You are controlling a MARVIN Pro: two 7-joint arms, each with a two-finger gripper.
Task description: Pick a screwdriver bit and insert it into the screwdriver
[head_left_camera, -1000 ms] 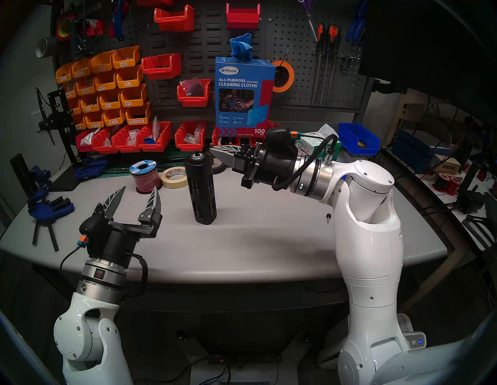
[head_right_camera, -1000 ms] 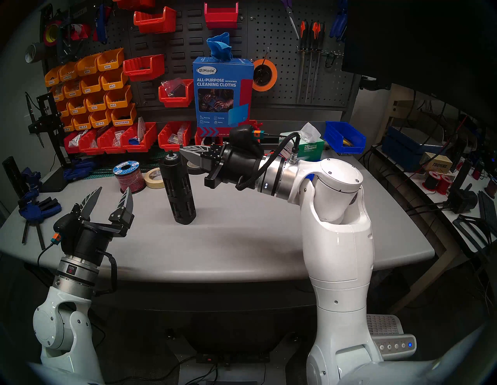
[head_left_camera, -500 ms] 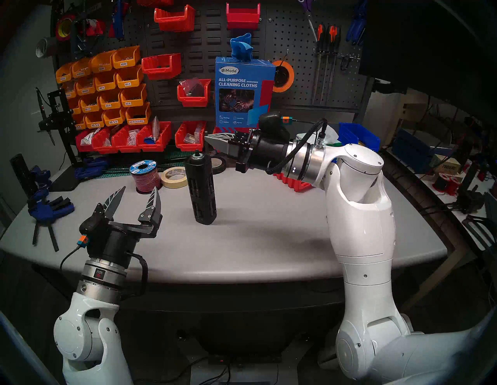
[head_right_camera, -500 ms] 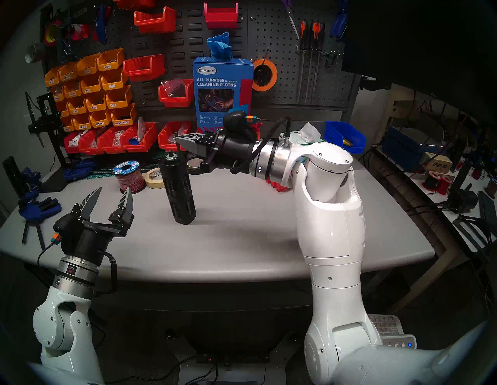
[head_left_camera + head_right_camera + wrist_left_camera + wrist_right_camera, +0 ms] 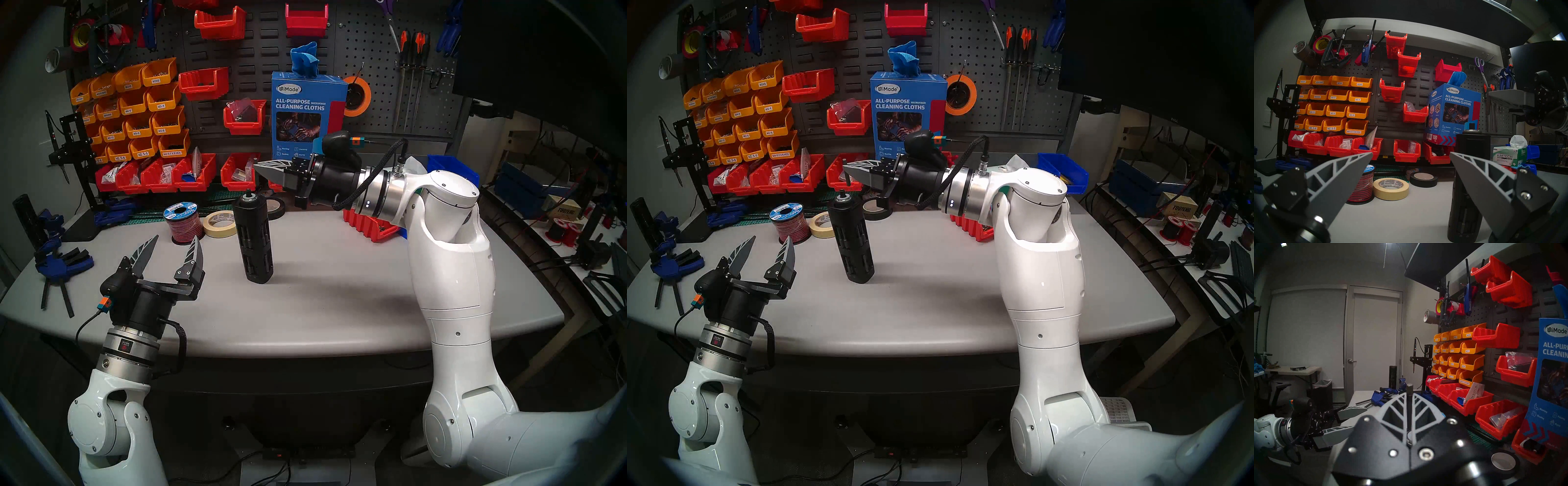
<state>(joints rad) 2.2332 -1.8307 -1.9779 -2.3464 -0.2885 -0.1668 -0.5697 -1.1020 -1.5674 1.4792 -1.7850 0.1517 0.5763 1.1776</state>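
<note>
The screwdriver (image 5: pixel 255 237) is a matte-black slotted cylinder standing upright mid-table, its silver-ringed socket (image 5: pixel 249 195) on top; it also shows in the left wrist view (image 5: pixel 1472 152). My right gripper (image 5: pixel 259 168) is shut on the screwdriver bit (image 5: pixel 846 173), a thin dark rod held upright at the fingertips. The bit hangs just above the socket, slightly to its right. The right wrist view shows the bit's end (image 5: pixel 1409 387) sticking out between the closed fingers. My left gripper (image 5: pixel 175 239) is open and empty, low over the table, front-left of the screwdriver.
A red-black wire spool (image 5: pixel 183 222), a masking tape roll (image 5: pixel 220 223) and a black tape roll (image 5: pixel 276 207) lie behind the screwdriver. A red bin (image 5: pixel 371 225) sits under my right forearm. Blue clamps (image 5: pixel 61 264) lie far left. Red bins (image 5: pixel 156 174) and the cloth box (image 5: pixel 307 115) line the back.
My right gripper, shut the whole time, has risen and moved left to above the screwdriver's top. The left arm and the screwdriver have not moved.
</note>
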